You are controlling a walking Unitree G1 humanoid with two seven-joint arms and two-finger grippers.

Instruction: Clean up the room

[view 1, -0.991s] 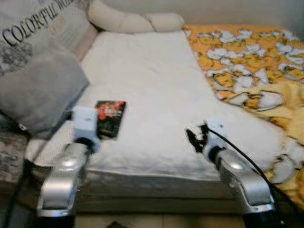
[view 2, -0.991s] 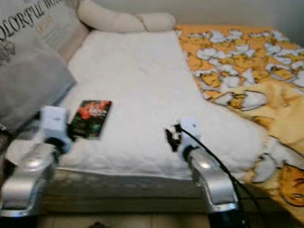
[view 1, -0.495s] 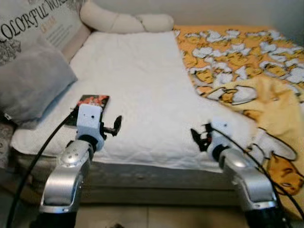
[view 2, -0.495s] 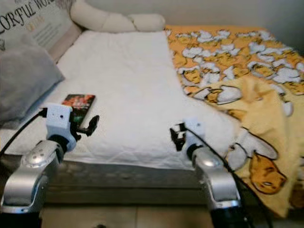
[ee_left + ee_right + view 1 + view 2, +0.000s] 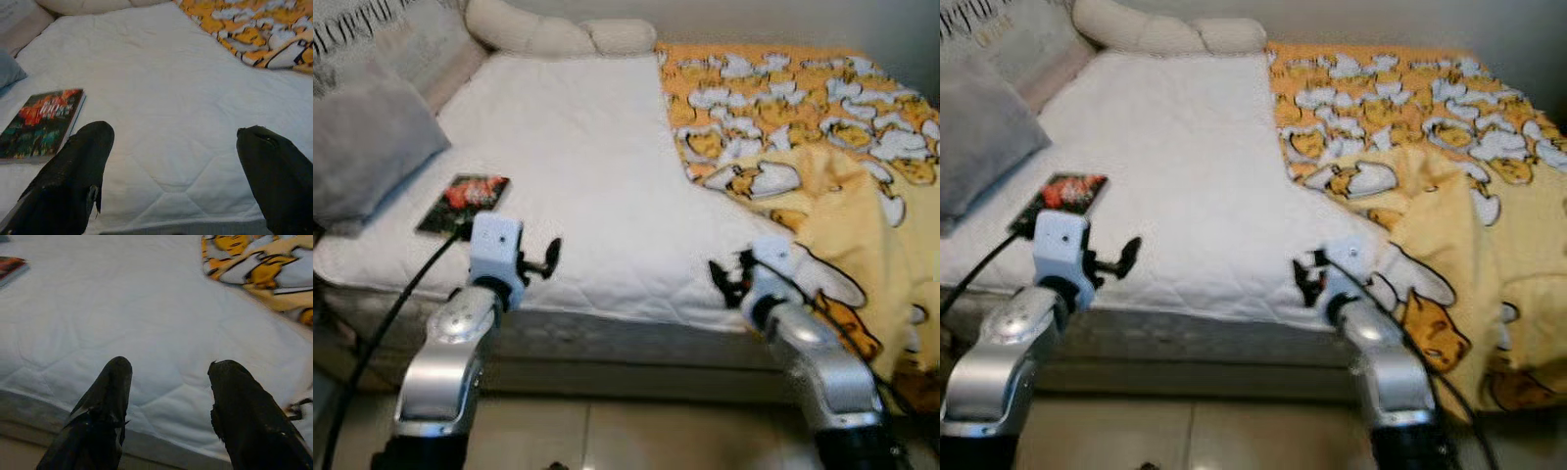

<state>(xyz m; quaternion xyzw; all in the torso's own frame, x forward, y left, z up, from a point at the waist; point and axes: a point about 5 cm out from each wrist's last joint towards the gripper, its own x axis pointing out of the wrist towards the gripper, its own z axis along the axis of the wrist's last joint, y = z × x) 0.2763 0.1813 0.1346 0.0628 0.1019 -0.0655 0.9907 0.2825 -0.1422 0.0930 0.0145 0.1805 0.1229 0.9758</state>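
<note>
Nothing tidied yet: book lying on bed, blanket bunched up. Both grippers, left and right, spread wide, empty.

The mattress pad is white and quilted, the blanket orange-yellow with white cartoon figures. The book has a dark cover with red, beside a grey pillow. A cream bolster lies beyond.

A matt white quilted cloth mattress cover is seen, a soft yellow printed cloth blanket, a glossy paper book, and brushed silver metal arms.
</note>
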